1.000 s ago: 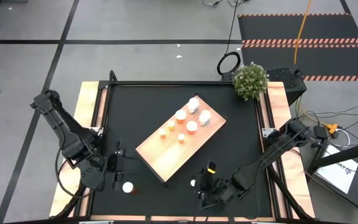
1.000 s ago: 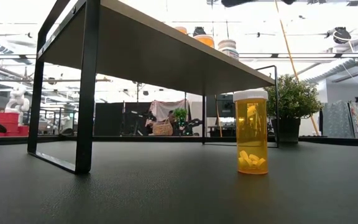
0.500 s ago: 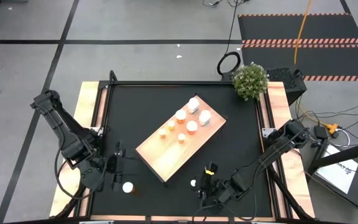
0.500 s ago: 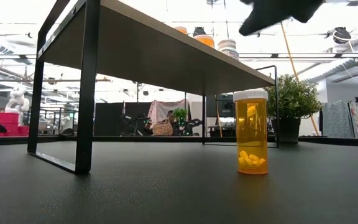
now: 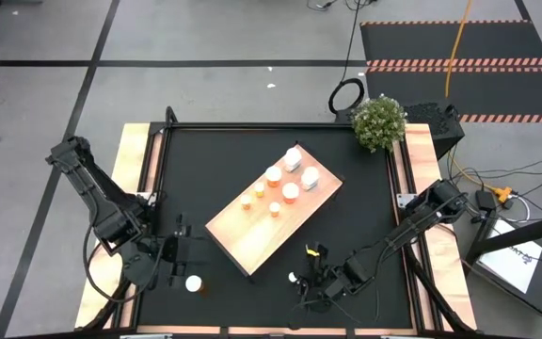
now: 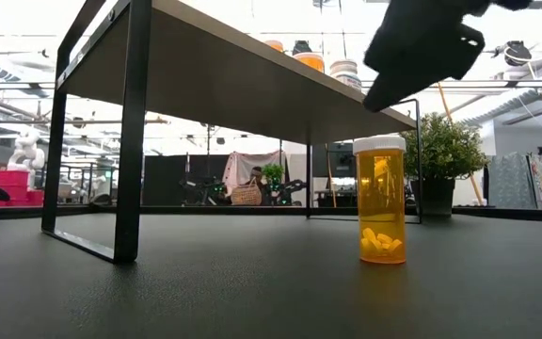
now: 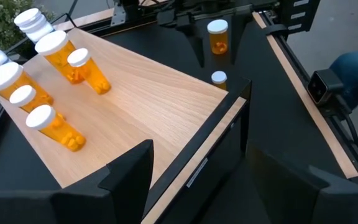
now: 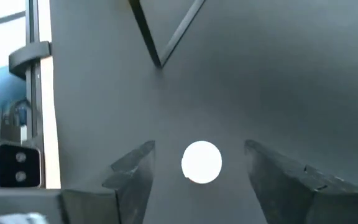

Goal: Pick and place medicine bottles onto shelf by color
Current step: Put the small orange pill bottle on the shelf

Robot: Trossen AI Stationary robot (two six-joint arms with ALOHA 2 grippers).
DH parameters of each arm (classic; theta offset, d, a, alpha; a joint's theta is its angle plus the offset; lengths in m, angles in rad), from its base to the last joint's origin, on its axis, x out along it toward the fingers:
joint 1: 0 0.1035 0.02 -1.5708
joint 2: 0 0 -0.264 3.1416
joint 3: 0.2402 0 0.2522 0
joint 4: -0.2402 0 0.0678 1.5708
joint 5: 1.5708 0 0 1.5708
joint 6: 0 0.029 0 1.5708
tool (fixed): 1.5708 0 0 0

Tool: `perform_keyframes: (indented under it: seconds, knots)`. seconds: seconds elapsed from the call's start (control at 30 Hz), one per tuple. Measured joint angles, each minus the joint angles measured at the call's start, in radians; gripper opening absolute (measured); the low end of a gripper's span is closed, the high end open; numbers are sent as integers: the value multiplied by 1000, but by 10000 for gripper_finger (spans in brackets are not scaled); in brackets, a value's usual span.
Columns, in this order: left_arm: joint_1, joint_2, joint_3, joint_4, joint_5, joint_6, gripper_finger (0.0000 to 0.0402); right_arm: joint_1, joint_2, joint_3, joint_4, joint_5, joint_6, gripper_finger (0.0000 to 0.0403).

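Left of the shelf (image 5: 273, 209), we see our left claw (image 5: 179, 256) resting wide open and empty above the black desk (image 5: 196, 160). The pale wood shelf carries white-capped orange bottles (image 7: 53, 50) and white bottles (image 5: 310, 175). We can read no label. Just off the shelf's near edge, an orange bottle (image 6: 381, 200) stands upright; our right claw (image 8: 197, 163) hangs directly over its white cap, spread wide, gripping nothing.

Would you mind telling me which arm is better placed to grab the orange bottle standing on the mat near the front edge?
The right. Its open gripper hangs directly above that bottle, whose white cap sits between the fingers. The left gripper waits beyond the shelf, on the far side of it from the bottle.
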Motion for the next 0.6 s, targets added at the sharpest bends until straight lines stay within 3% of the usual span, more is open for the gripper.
perform_keyframes:
  seconds: [0.2,0.6]
  knots:
    - [0,0,0,0,0,-3,257,0,0,0,4,0,-19,274]
    - [0,0,0,7,0,-1,257,-23,38,-1,12,-60,-28,273]
